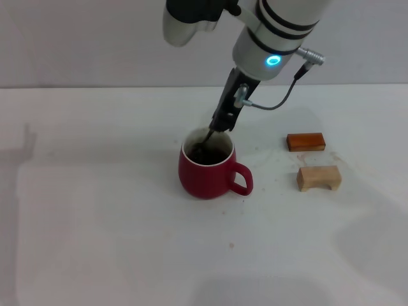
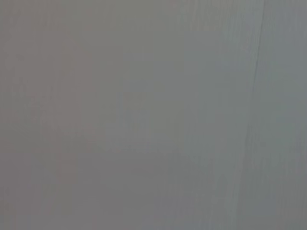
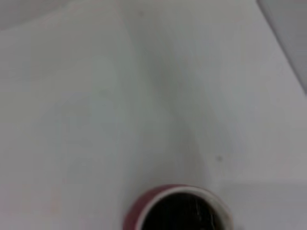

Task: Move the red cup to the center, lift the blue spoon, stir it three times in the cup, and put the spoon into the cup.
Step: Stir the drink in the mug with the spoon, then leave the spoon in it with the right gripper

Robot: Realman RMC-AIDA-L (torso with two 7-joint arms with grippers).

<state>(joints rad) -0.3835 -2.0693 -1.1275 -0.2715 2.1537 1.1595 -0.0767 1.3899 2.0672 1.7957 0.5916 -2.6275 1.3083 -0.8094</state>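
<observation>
1. I am reaching my right arm down over the white tabletop [image 1: 115, 242], with my right fingers [image 1: 220, 124] poised just above the far rim of the squat, rounded dark-red ceramic cup [image 1: 204, 175].
2. My dark fingers are closing narrowly on the upper end of the slim blue spoon [image 1: 205, 141]; only a thin dark stretch of it is showing between my fingertips and the cup, so its handle is hidden in my grip.
3. The spoon is slanting down from my fingers into the cup, its lower end dipping into the dark liquid near the far side of the white inner rim.
4. The red cup is standing upright near the middle of the tabletop, its loop handle pointing toward my right side.
5. My right wrist camera is looking down past the cup [image 3: 177, 211], showing its red wall, white rim and dark contents against the bare tabletop.
6. An orange-brown rectangular block [image 1: 306, 141] is lying well to the right of the cup, and a tan wooden block with a notch underneath [image 1: 319, 178] is sitting just nearer to me than it, apart from it.
7. My left arm is nowhere in the head view, and its wrist camera is showing only a plain grey surface, so I cannot tell anything of my left fingers.
</observation>
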